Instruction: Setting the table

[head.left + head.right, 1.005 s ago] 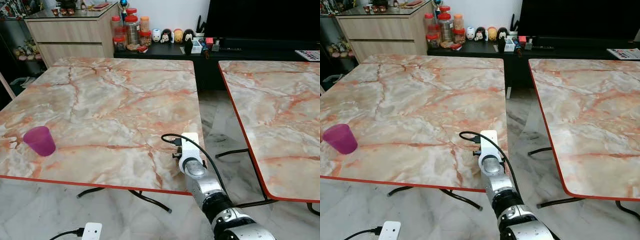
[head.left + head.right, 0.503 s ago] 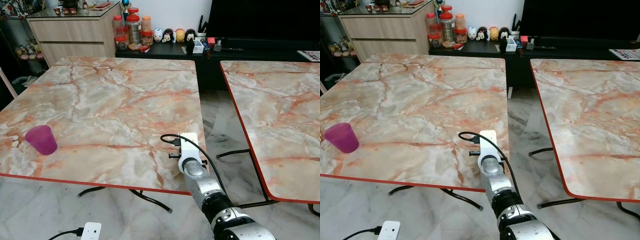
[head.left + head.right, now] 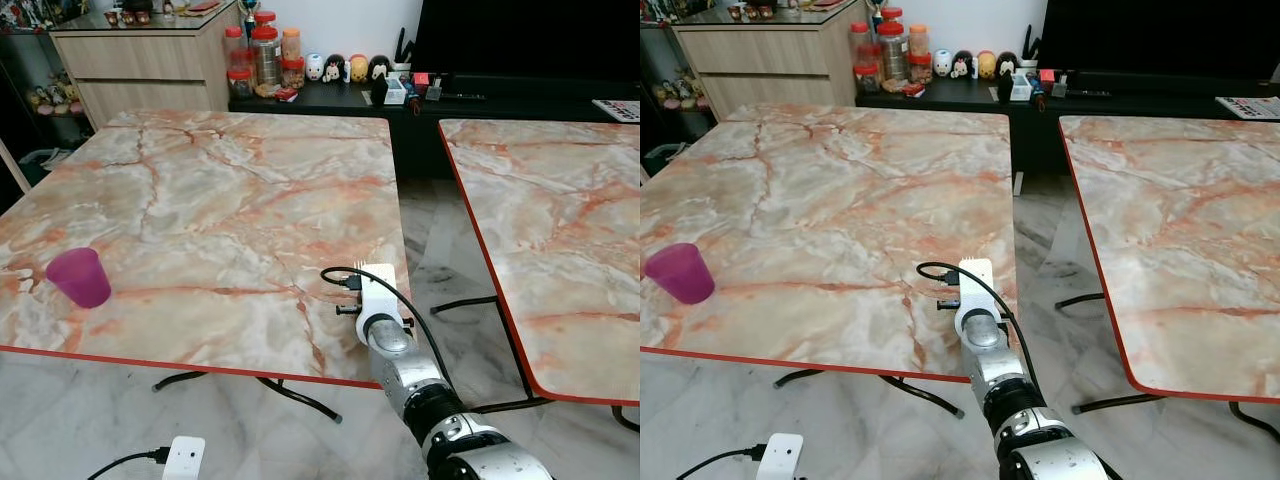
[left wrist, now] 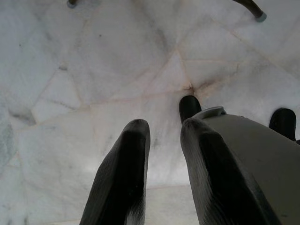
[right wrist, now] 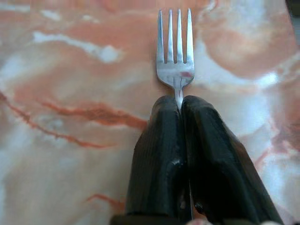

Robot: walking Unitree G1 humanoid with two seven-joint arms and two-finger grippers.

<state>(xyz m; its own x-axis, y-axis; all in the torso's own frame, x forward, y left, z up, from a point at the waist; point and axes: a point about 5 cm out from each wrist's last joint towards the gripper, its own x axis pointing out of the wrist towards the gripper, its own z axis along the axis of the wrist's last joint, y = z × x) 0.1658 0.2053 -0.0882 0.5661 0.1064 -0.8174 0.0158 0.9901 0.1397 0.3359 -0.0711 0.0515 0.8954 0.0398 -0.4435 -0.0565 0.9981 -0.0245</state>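
Observation:
My right gripper (image 5: 180,101) is shut on the handle of a silver fork (image 5: 175,70). The tines stick out past the fingertips, just above the marble tabletop. The right arm (image 3: 400,360) reaches over the front right corner of the pink-veined marble table (image 3: 220,190), and its white wrist module hides the fingers from the head views. A purple plastic cup (image 3: 79,277) stands upright near the table's front left edge, far from the fork. My left gripper (image 4: 164,129) hangs low over the marble floor, its fingers slightly apart and holding nothing.
A second marble table (image 3: 560,220) stands to the right across a narrow floor gap (image 3: 430,230). Behind are a wooden cabinet (image 3: 140,60), several jars (image 3: 265,55) and small figurines on a black console (image 3: 350,95). The red table edge (image 3: 200,368) runs along the front.
The head view has shifted slightly. The right arm with the fork stays over the same table corner, and the cup has not moved.

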